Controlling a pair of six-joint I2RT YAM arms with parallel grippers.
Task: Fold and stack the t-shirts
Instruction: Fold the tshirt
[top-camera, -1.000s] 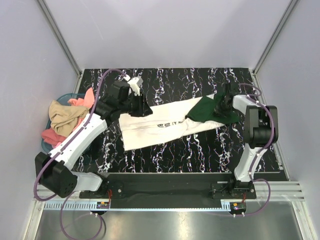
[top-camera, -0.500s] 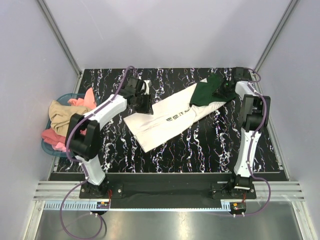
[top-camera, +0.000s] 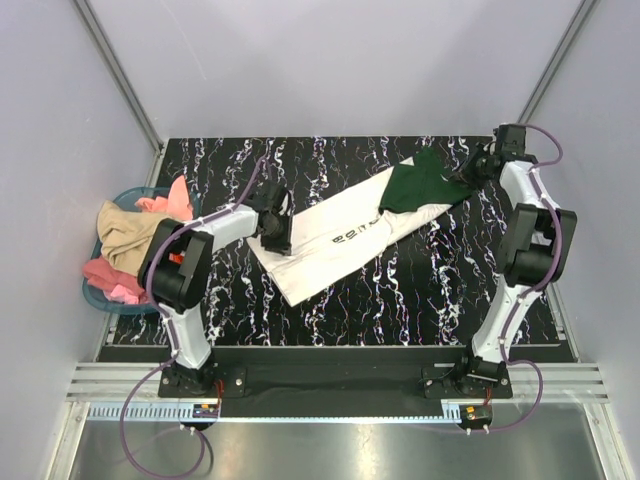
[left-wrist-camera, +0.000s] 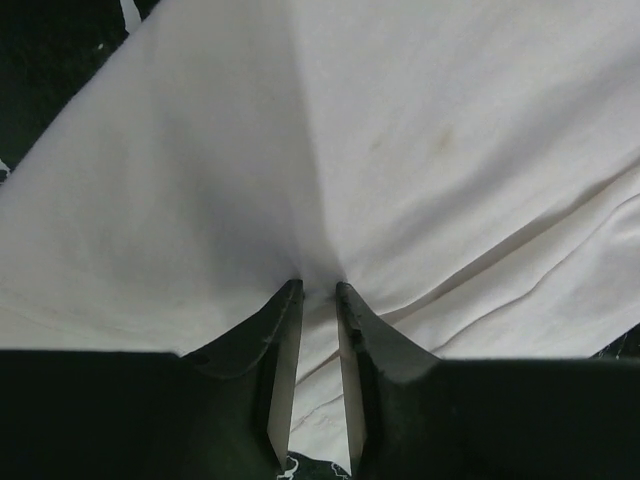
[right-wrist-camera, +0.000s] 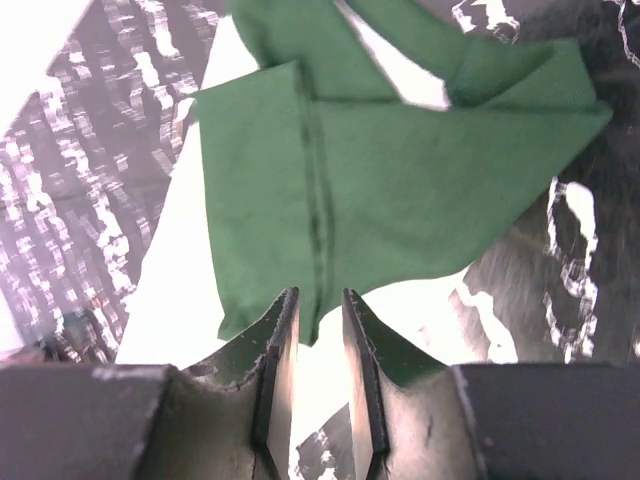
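The cream-white t-shirt (top-camera: 330, 250) lies spread diagonally across the middle of the black marbled table, its dark lettering (top-camera: 350, 236) facing up. The dark green t-shirt (top-camera: 420, 185) lies on its far right end. My left gripper (top-camera: 277, 230) is at the white shirt's left corner. In the left wrist view it (left-wrist-camera: 319, 290) is shut on a pinched fold of white cloth (left-wrist-camera: 400, 150). My right gripper (top-camera: 479, 170) is at the green shirt's right tip. In the right wrist view it (right-wrist-camera: 321, 295) is nearly closed, with the green shirt's (right-wrist-camera: 400, 190) seamed edge beyond its fingertips.
A blue basket (top-camera: 92, 292) holding tan and pink clothes (top-camera: 125, 235) stands off the table's left edge. Grey walls and metal posts enclose the table's far and side edges. Bare tabletop (top-camera: 420, 300) lies in front of the shirts.
My right arm carried the shirts' right end toward the far side, turning them diagonal. My right gripper has since reached out to the far right corner. My left gripper has dropped down at the white shirt's left corner.
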